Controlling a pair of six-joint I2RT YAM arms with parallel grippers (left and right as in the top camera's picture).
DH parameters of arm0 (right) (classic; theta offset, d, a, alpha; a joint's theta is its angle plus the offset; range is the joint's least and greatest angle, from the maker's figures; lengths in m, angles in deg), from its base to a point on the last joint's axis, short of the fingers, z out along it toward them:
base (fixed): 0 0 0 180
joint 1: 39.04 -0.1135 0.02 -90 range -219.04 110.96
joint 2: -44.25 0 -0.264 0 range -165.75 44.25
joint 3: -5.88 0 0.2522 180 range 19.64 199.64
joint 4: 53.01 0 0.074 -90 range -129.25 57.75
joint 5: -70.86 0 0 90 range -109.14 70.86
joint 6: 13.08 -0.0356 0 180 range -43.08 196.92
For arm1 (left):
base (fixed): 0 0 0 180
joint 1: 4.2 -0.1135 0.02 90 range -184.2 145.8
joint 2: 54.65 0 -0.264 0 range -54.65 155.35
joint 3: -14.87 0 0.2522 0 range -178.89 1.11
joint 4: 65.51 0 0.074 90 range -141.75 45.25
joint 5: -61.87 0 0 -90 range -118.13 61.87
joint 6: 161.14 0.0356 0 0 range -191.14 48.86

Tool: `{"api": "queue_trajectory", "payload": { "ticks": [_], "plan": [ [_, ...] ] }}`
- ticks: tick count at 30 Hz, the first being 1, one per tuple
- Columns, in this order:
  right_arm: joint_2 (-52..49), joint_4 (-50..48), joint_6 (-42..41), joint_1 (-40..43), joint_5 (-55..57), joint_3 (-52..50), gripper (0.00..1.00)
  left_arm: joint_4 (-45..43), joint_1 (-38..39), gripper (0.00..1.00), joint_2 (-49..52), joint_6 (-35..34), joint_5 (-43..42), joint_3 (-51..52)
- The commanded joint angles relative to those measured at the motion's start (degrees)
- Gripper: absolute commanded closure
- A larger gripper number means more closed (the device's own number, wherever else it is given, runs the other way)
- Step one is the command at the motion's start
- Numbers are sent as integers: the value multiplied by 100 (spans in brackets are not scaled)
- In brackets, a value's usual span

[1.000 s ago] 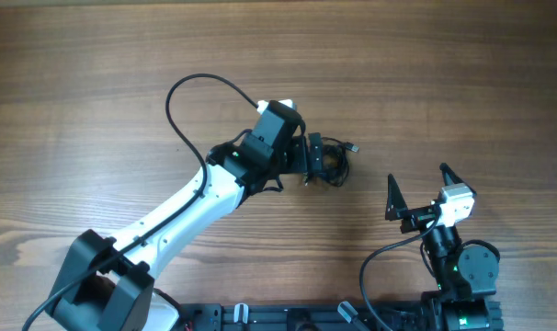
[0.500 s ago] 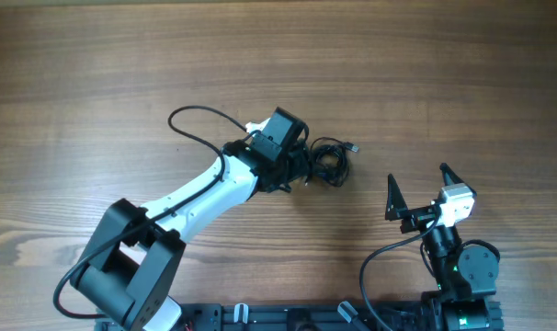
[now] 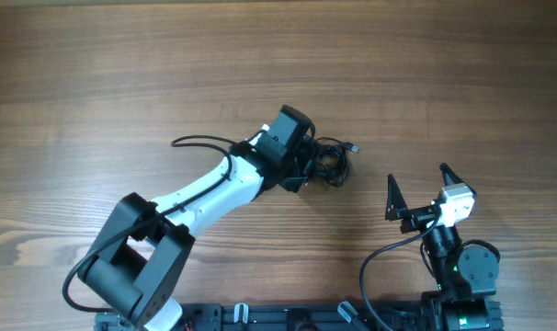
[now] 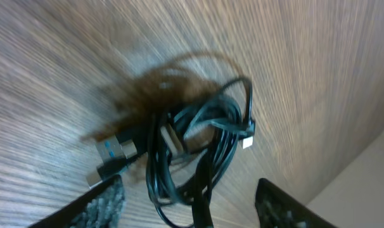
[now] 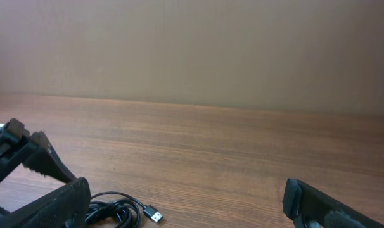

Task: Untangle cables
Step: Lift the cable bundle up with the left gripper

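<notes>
1. Overhead: fixed above, looking straight down on the table from well up, so it takes in a broad stretch of it.
2. Left wrist: tilted and very close, peering past the left end effector onto the cables.
3. Right wrist: low, looking level across the table past the right end effector to a wall. The cables sit at its lower left, and they are the one spot all three views share.

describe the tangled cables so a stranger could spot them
On the wooden table, look just right of centre, at the tip of the left gripper. The cables are a small knot of thin black wires, plug poking out, unlike the arm's thicker cable.
</notes>
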Motion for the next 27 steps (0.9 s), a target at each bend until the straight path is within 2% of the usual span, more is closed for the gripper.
{"api": "queue_trajectory", "payload": {
  "ticks": [1,10,12,17,18,23,25,27],
  "plan": [
    [26,-24,70,-2,96,-2,0,-9,227,40,74,-286,269,2],
    [26,-24,70,-2,96,-2,0,-11,459,48,487,-337,616,2],
    [26,-24,70,-2,96,-2,0,-15,463,57,632,-337,612,2],
    [26,-24,70,-2,96,-2,0,-11,461,88,715,-142,638,2],
    [26,-24,70,-2,96,-2,0,-11,457,96,715,79,640,0],
    [26,-24,70,-2,96,-2,0,284,236,96,509,1902,658,-4],
    [26,-24,68,-2,96,-2,0,728,-44,96,26,2997,656,-4],
    [26,-24,70,-2,96,-2,0,973,-238,96,-457,3679,656,-4]
  ]
}}
